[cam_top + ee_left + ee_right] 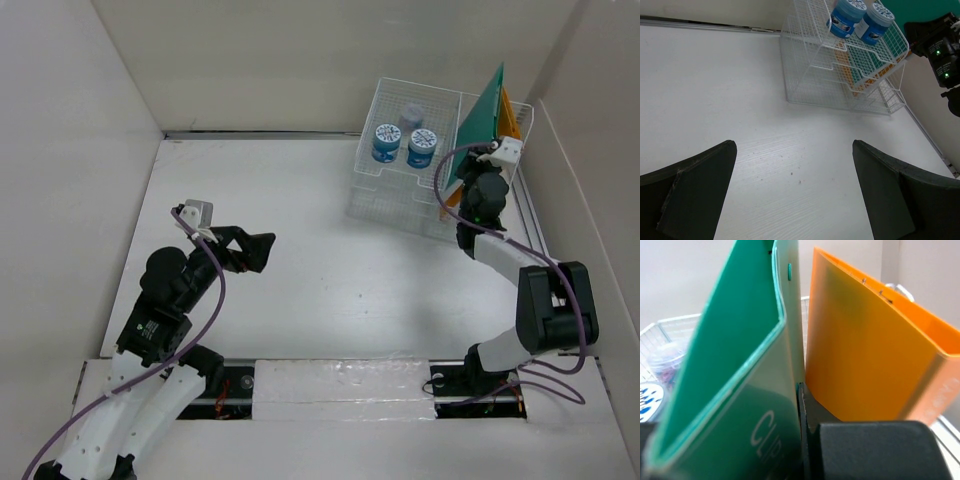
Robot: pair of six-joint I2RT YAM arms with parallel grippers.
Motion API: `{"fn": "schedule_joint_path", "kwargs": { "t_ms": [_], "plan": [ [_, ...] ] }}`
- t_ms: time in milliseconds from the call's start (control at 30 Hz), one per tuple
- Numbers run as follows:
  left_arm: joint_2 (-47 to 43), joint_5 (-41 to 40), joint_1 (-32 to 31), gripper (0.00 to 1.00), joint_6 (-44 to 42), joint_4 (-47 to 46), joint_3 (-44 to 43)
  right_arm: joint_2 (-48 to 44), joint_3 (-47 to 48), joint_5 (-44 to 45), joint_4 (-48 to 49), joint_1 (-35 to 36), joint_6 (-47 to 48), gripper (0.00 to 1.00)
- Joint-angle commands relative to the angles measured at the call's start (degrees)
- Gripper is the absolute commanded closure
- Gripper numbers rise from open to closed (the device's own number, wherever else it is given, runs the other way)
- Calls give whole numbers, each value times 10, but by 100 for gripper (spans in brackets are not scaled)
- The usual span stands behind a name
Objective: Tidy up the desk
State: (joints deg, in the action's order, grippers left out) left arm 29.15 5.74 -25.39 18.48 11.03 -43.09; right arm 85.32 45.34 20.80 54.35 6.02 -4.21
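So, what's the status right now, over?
Left gripper open, above the desk. Right gripper shut on green folder at the wire rack. Orange folder close beside it.

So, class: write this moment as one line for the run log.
left hand: open over desk | right hand: shut on green folder standing in wire rack | orange folder: beside it
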Motion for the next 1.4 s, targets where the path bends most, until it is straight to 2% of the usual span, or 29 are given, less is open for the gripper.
{"fn": "schedule_joint_path", "kwargs": {
  "t_ms": [0,33,267,367,400,500,567,600,900,1000,1133,1200,1367],
  "plan": [
    [6,-4,1,2,-6,-6,-1,11,28,-31,-80,0,-38,99],
    [6,-7,1,2,-6,-6,-2,16,33,-31,-99,0,-47,96],
    [5,-11,1,2,-5,-5,-1,14,50,-28,-161,-6,-56,94],
    [10,-8,1,1,-4,-3,-2,13,58,-23,-199,-6,-63,69],
    [12,-9,1,1,-4,-3,-2,11,59,-26,-207,-6,-65,54],
    [15,-13,1,1,-2,-2,-2,9,72,-40,-238,-6,-66,30],
    [16,-18,1,1,-1,-2,-2,-2,80,-38,-263,-11,-70,23],
    [20,-22,1,1,-1,0,-2,-8,88,-39,-270,-11,-70,17],
    [31,-43,1,1,10,2,-9,-101,139,-51,-358,-16,-88,2],
    [32,-49,1,1,16,4,-11,-132,144,-26,-384,-16,-105,0],
    [39,-45,1,1,31,7,-22,-220,147,7,-432,-16,-136,0],
    [42,-30,1,1,36,5,-28,-260,139,-4,-441,-9,-152,0],
    [37,-2,1,1,52,-12,-49,-378,105,-114,-454,49,-152,0]
  ]
}}
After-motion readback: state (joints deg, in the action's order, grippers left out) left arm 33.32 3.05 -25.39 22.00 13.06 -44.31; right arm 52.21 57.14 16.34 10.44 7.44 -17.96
